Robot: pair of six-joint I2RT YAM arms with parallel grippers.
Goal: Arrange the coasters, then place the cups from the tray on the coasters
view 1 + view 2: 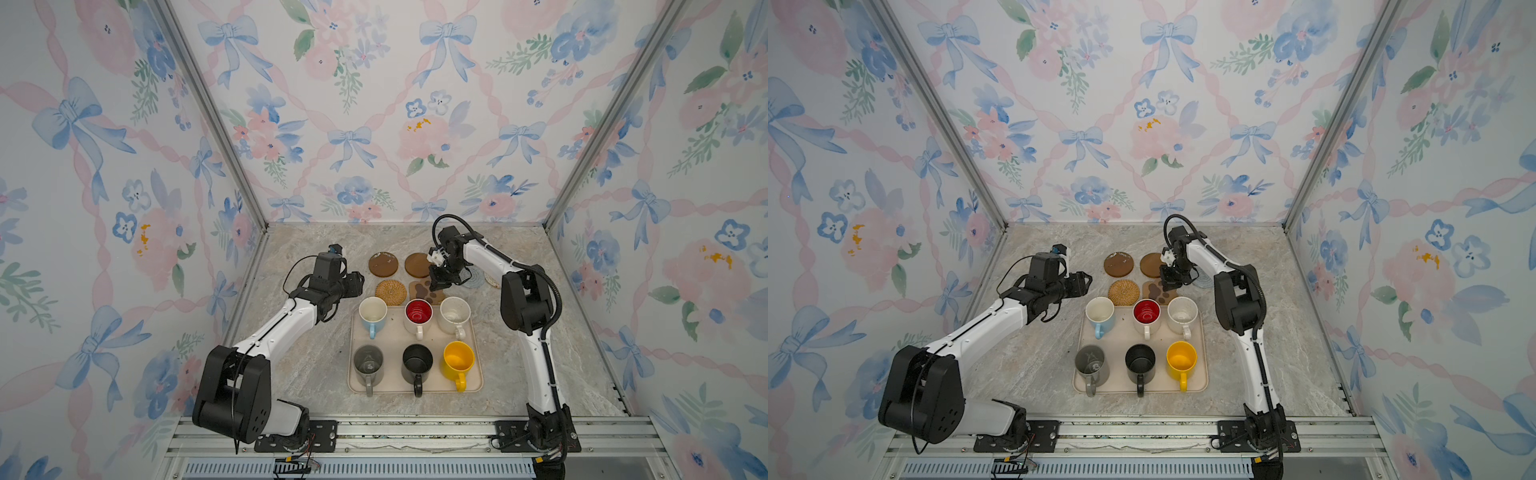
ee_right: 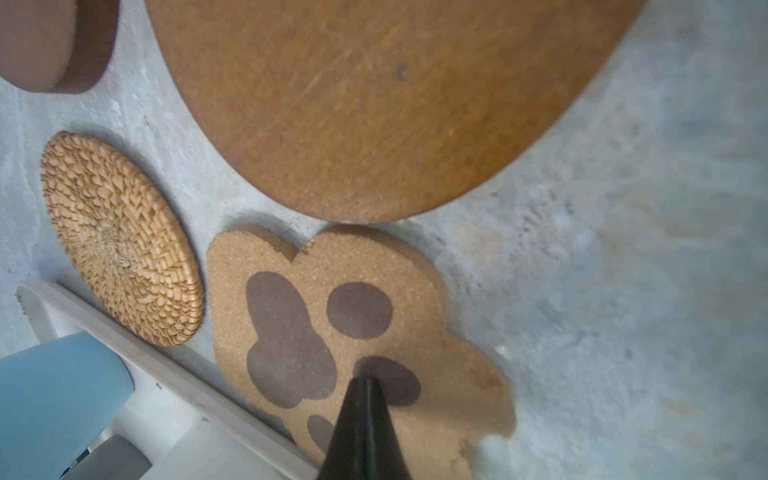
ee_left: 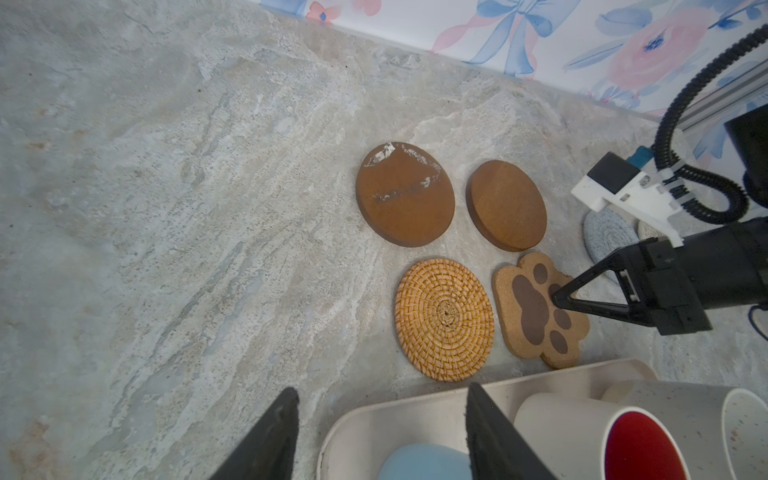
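Six cups stand on the beige tray [image 1: 393, 337]: light blue [image 1: 372, 312], red-lined white [image 1: 418, 312], speckled [image 1: 455, 311], grey [image 1: 368, 360], black [image 1: 417, 360] and yellow [image 1: 458, 357]. Behind the tray lie two brown discs [image 1: 383, 264] [image 1: 417, 265], a rattan round [image 1: 391, 291] and a paw coaster [image 2: 316, 316]. The blue-grey crocheted round [image 1: 475, 277] is half hidden by the right arm. My right gripper [image 2: 365, 380] is shut, its tip touching the paw coaster. Over the tray's far left corner my left gripper [image 3: 382, 392] hangs open and empty, above the light blue cup.
A cream crocheted edge [image 1: 493, 281] peeks out beside the right arm. Floral walls with metal corner posts [image 1: 257, 216] close in the marble table [image 1: 307, 374] on three sides. A metal rail [image 1: 415, 432] carrying both arm bases runs along the front.
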